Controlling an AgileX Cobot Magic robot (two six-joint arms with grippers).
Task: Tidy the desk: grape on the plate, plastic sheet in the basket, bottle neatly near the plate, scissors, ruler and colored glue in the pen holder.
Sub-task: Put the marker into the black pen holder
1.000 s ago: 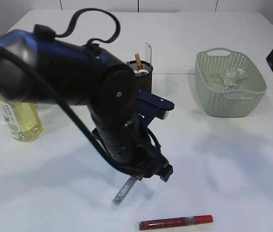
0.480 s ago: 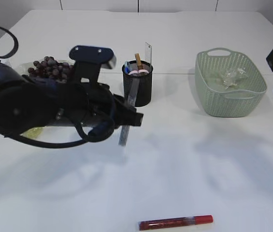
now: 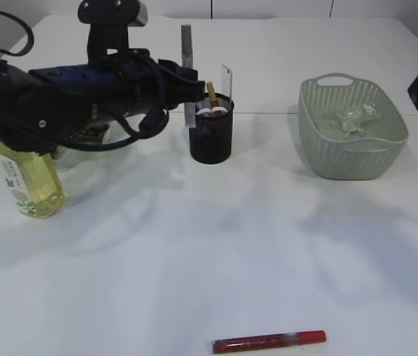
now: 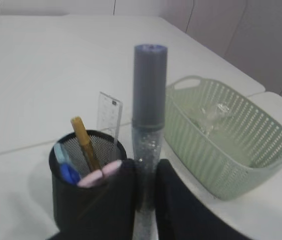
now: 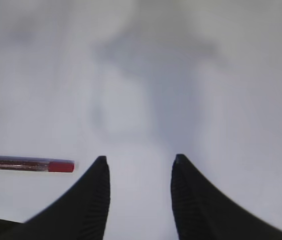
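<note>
Glue tube [image 4: 148, 145] upright in left gripper [image 4: 145, 187]

A silver glitter glue tube [image 4: 146, 145], black mesh pen holder [image 3: 210, 137], pale-green perforated basket [image 3: 351, 156], red glue pen [image 3: 268, 341].

We are seeing a white table [image 3: 216, 245] carrying a black pen holder [image 3: 211, 138], a green basket [image 3: 351, 141], a yellow bottle [image 3: 30, 182], and a red glue pen [image 3: 268, 341] lying near the front edge.

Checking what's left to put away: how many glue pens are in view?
2: a silver glue pen upright in the left fingers beside the holder, a red glue pen lying on the table's near edge. Others may hide inside the holder.
</note>
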